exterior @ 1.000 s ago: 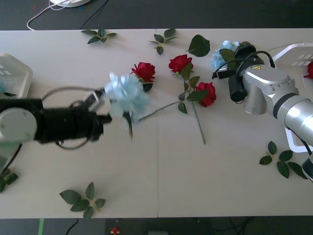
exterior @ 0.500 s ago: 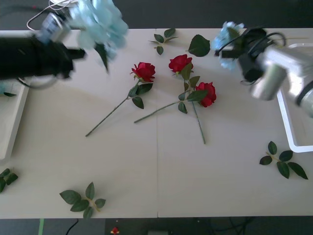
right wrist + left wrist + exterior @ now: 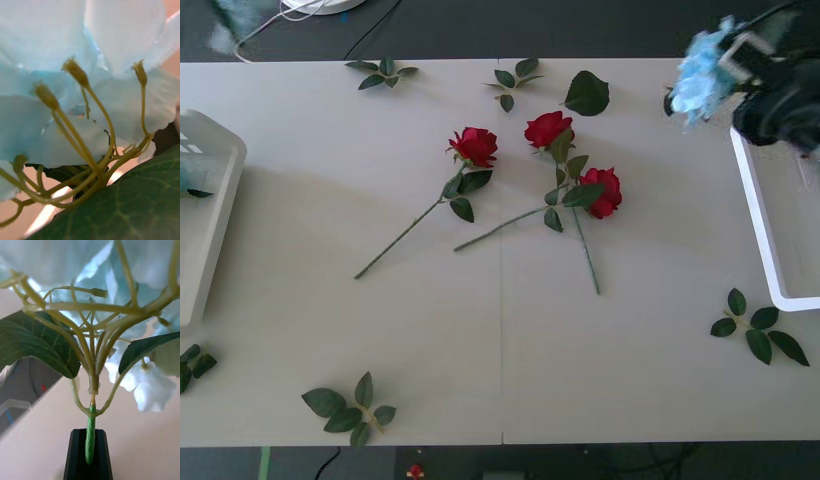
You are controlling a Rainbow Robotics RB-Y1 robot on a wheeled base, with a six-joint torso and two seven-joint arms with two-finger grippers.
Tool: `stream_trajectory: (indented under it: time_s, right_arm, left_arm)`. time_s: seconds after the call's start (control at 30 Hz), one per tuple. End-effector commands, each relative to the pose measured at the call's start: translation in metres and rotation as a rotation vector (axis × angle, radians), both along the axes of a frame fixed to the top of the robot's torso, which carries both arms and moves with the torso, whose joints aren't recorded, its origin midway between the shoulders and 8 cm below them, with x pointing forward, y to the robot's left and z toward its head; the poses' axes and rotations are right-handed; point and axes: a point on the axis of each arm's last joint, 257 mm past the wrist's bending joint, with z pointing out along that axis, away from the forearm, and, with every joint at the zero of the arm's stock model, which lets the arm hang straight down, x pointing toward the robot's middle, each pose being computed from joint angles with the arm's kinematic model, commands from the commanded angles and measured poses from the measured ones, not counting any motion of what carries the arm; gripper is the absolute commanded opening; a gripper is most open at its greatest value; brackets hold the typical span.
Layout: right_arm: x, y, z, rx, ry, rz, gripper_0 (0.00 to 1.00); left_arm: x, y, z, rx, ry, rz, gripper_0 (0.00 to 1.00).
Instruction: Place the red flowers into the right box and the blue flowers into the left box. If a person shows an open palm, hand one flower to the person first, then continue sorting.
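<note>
Blue flowers (image 3: 700,72) ride the right gripper (image 3: 770,95) at 1 o'clock, jaws unreadable; left jaws are clamped on a green stem (image 3: 90,438) — light, floppy heads, crushable petals, so pinch the stiff stem low.

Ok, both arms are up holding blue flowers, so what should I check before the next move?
1. Left tool shut on its blue flower by the stem: ok.
2. Right tool has a firm hold on the second blue flower: cannot tell.
3. Second blue flower is on the left box side: not ok, it hangs by the right box, across the table.
4. Room in the left box: cannot tell, most of it is out of frame.
5. Red flowers sorted: not ok, three lie mid-table.
</note>
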Motion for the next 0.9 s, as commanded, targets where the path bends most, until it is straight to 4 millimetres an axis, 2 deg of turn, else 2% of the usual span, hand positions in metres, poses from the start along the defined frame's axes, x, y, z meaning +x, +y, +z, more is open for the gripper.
stream_trajectory:
  time_s: [0.03, 0.17, 0.23, 0.3, 0.4, 0.43, 0.5, 0.53, 0.63, 0.7, 0.73, 0.83, 0.9]
  right_arm:
    - [-0.046, -0.009, 0.033, 0.259, 0.041, -0.091, 0.00]
    - [-0.090, 0.011, 0.036, 0.456, 0.145, -0.093, 0.00]
    - [-0.115, 0.025, 0.038, 0.537, 0.199, -0.074, 0.00]
    - [-0.136, 0.041, 0.039, 0.607, 0.250, -0.048, 0.00]
    - [-0.166, 0.063, 0.039, 0.704, 0.339, -0.003, 0.00]
    - [-0.183, 0.080, 0.037, 0.768, 0.395, 0.036, 0.00]
    - [-0.198, 0.099, 0.038, 0.834, 0.447, 0.084, 0.00]
    - [-0.213, 0.121, 0.039, 0.919, 0.520, 0.140, 0.00]
    - [-0.244, 0.163, 0.049, 1.073, 0.654, 0.266, 0.00]
    - [-0.263, 0.193, 0.056, 1.153, 0.739, 0.357, 0.00]
    - [-0.268, 0.201, 0.058, 1.175, 0.762, 0.380, 0.00]
    - [-0.284, 0.243, 0.067, 1.216, 0.824, 0.505, 0.00]
    - [-0.286, 0.262, 0.068, 1.212, 0.822, 0.560, 0.00]
  left_arm:
    - [-0.004, 0.098, 0.045, -0.183, -0.008, 0.245, 0.00]
    - [-0.015, 0.162, 0.026, -0.252, 0.030, 0.384, 0.00]
    - [-0.024, 0.188, 0.012, -0.282, 0.059, 0.442, 0.00]
    - [-0.031, 0.205, 0.002, -0.311, 0.076, 0.481, 0.00]
    - [-0.042, 0.219, -0.012, -0.359, 0.117, 0.511, 0.00]
    - [-0.047, 0.224, -0.018, -0.374, 0.135, 0.522, 0.00]
    - [-0.052, 0.231, -0.023, -0.389, 0.146, 0.538, 0.00]
    - [-0.057, 0.240, -0.027, -0.398, 0.152, 0.560, 0.00]
    - [-0.068, 0.258, -0.041, -0.420, 0.169, 0.609, 0.00]
    - [-0.076, 0.269, -0.058, -0.437, 0.192, 0.642, 0.00]
    - [-0.078, 0.270, -0.063, -0.442, 0.198, 0.648, 0.00]
    - [-0.089, 0.275, -0.096, -0.454, 0.246, 0.678, 0.00]
    - [-0.095, 0.274, -0.115, -0.459, 0.275, 0.686, 0.00]
